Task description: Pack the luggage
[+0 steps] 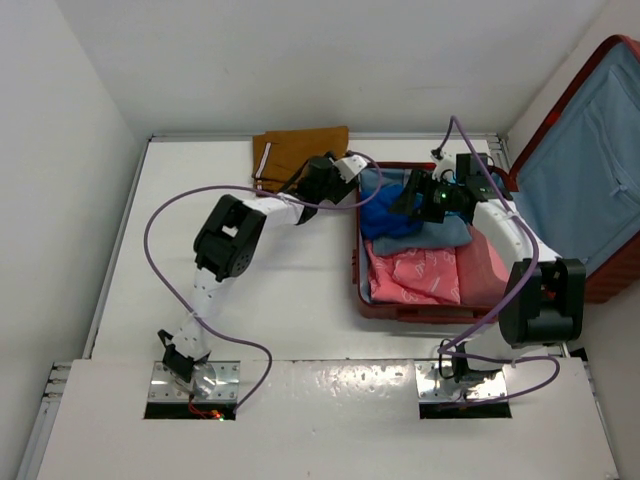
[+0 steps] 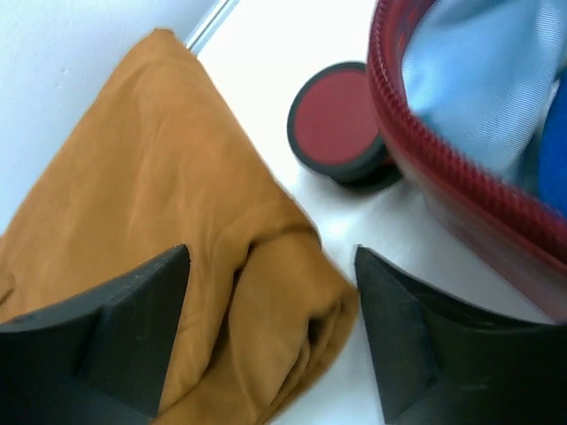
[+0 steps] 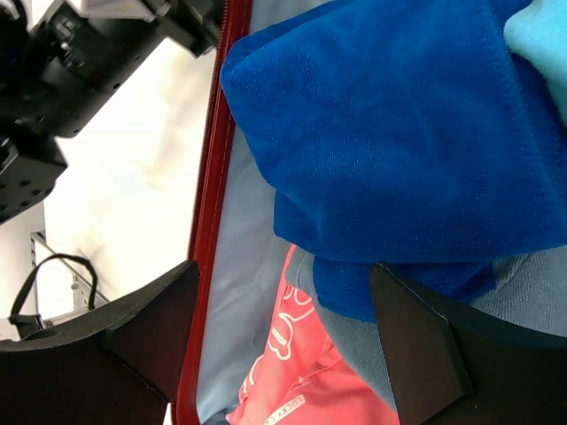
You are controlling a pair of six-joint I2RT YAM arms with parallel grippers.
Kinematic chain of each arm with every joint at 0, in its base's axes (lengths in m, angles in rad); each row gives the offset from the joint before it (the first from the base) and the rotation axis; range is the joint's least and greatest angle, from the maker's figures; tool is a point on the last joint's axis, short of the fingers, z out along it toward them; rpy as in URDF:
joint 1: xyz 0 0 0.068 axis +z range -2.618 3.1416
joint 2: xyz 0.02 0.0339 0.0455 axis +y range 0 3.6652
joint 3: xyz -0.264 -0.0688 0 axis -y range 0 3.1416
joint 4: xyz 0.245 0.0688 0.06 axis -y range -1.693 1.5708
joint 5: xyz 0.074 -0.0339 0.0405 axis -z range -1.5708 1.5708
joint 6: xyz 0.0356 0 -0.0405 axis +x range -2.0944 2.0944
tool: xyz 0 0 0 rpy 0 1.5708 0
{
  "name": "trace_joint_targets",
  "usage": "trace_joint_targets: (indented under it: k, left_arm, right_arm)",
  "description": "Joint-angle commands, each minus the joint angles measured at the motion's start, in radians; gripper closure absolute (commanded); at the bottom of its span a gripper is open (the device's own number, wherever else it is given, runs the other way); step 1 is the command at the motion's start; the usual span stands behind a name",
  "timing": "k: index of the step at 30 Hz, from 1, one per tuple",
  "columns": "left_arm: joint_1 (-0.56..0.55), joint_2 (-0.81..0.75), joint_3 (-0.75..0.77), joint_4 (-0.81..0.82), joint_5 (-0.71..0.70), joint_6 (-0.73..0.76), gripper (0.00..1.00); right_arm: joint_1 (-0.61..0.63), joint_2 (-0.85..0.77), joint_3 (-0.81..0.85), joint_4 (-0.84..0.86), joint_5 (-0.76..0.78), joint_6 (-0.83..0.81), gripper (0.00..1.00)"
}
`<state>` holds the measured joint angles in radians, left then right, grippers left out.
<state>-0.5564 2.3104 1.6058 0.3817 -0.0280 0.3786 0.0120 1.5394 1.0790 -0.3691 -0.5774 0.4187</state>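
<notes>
The right gripper has its jaws spread apart, holding nothing, over a blue towel. The towel lies with pink clothes inside the red luggage, on the table's right side. The left gripper is spread wide too, over a mustard cloth beside a wheel.

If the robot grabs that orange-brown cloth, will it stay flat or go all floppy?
Probably floppy: the orange-brown cloth lies in soft folds, so it would likely droop and unfold. It looks thin, so probably light. A push would likely bunch it up.
</notes>
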Motion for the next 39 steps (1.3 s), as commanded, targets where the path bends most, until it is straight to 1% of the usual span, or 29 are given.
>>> trace_joint_targets:
  k: [1, 2, 4, 5, 6, 7, 8, 9, 11, 12, 14, 15, 16, 17, 18, 19, 20, 21, 22, 23, 26, 27, 28, 29, 32, 35, 36, 39]
  left_arm:
    - [0.002, 0.049, 0.065, -0.030, 0.043, 0.009, 0.30]
    - [0.003, 0.049, 0.065, -0.044, 0.043, 0.009, 0.44]
    - [0.012, 0.017, 0.051, -0.058, 0.074, 0.009, 0.60]
    - [0.012, 0.001, 0.016, -0.058, 0.074, 0.009, 0.80]
    - [0.021, -0.037, -0.007, -0.058, 0.074, 0.009, 0.91]
    - [0.030, -0.060, -0.064, -0.032, 0.074, -0.004, 1.00]
    - [0.030, -0.086, -0.064, -0.032, 0.065, -0.004, 1.00]
    - [0.030, -0.113, -0.125, -0.009, 0.065, -0.030, 1.00]
    - [0.042, -0.173, -0.184, -0.009, 0.075, -0.062, 1.00]
    - [0.053, -0.240, -0.240, -0.009, 0.076, -0.104, 1.00]
    - [0.062, -0.314, -0.300, 0.002, 0.086, -0.156, 1.00]
    - [0.076, -0.389, -0.325, 0.002, 0.102, -0.184, 1.00]
    - [0.093, -0.426, -0.372, 0.002, 0.134, -0.237, 1.00]
    - [0.102, -0.460, -0.394, 0.002, 0.152, -0.265, 1.00]
    - [0.102, -0.491, -0.411, 0.002, 0.169, -0.288, 1.00]
    - [0.114, -0.520, -0.434, -0.027, 0.187, -0.315, 1.00]
    - [0.115, -0.570, -0.444, -0.036, 0.215, -0.316, 1.00]
    - [0.115, -0.595, -0.457, -0.037, 0.215, -0.331, 1.00]
    - [0.115, -0.615, -0.477, -0.037, 0.229, -0.340, 1.00]
    - [0.115, -0.650, -0.477, -0.047, 0.229, -0.340, 1.00]
    - [0.115, -0.686, -0.498, -0.047, 0.218, -0.349, 1.00]
    - [0.115, -0.698, -0.498, -0.059, 0.227, -0.360, 1.00]
    - [0.115, -0.698, -0.498, -0.060, 0.227, -0.360, 1.00]
    - [0.115, -0.712, -0.510, -0.069, 0.227, -0.360, 1.00]
    - [0.101, -0.755, -0.555, -0.069, 0.250, -0.347, 1.00]
    - [0.075, -0.802, -0.608, -0.060, 0.241, -0.290, 1.00]
    - [0.066, -0.812, -0.621, -0.050, 0.241, -0.277, 1.00]
    - [0.044, -0.832, -0.652, -0.050, 0.232, -0.258, 1.00]
  right_arm:
    - [-0.007, -0.005, 0.042, 0.007, -0.013, -0.006, 0.22]
    - [-0.006, -0.010, 0.041, 0.006, -0.012, -0.006, 0.22]
    - [-0.007, -0.018, 0.038, 0.012, -0.031, -0.003, 0.22]
    - [-0.006, -0.022, 0.036, 0.021, -0.042, 0.009, 0.22]
    - [-0.007, -0.024, 0.036, 0.031, -0.070, 0.026, 0.22]
    - [-0.007, -0.035, 0.036, 0.045, -0.078, 0.054, 0.21]
    - [-0.006, -0.039, 0.036, 0.070, -0.085, 0.081, 0.21]
    - [-0.007, -0.045, 0.036, 0.085, -0.099, 0.104, 0.20]
    - [-0.007, -0.047, 0.042, 0.145, -0.116, 0.156, 0.18]
    - [-0.004, -0.045, 0.064, 0.153, -0.116, 0.196, 0.18]
    - [0.005, -0.041, 0.087, 0.170, -0.121, 0.247, 0.17]
    - [0.009, -0.027, 0.116, 0.177, -0.122, 0.288, 0.17]
    - [0.025, -0.024, 0.119, 0.193, -0.119, 0.328, 0.16]
    - [0.034, -0.010, 0.131, 0.197, -0.105, 0.359, 0.16]
    - [0.042, 0.002, 0.139, 0.203, -0.096, 0.430, 0.16]
    - [0.061, 0.011, 0.140, 0.206, -0.087, 0.458, 0.16]
    - [0.083, 0.031, 0.145, 0.202, -0.076, 0.486, 0.16]
    - [0.103, 0.042, 0.148, 0.203, -0.061, 0.567, 0.14]
    - [0.118, 0.077, 0.153, 0.199, -0.049, 0.590, 0.14]
    - [0.143, 0.094, 0.154, 0.182, -0.039, 0.620, 0.12]
    - [0.192, 0.174, 0.179, 0.153, -0.027, 0.779, 0.12]
    - [0.230, 0.195, 0.191, 0.141, -0.026, 0.802, 0.11]
    - [0.247, 0.240, 0.211, 0.144, -0.021, 0.846, 0.11]
    - [0.268, 0.251, 0.213, 0.153, -0.019, 0.889, 0.11]
    - [0.316, 0.315, 0.261, 0.138, 0.025, 0.951, 0.04]
    - [0.324, 0.355, 0.295, 0.141, 0.033, 1.011, 0.00]
    - [0.322, 0.363, 0.297, 0.165, 0.033, 1.023, 0.00]
    - [0.322, 0.383, 0.320, 0.162, 0.034, 1.048, 0.00]
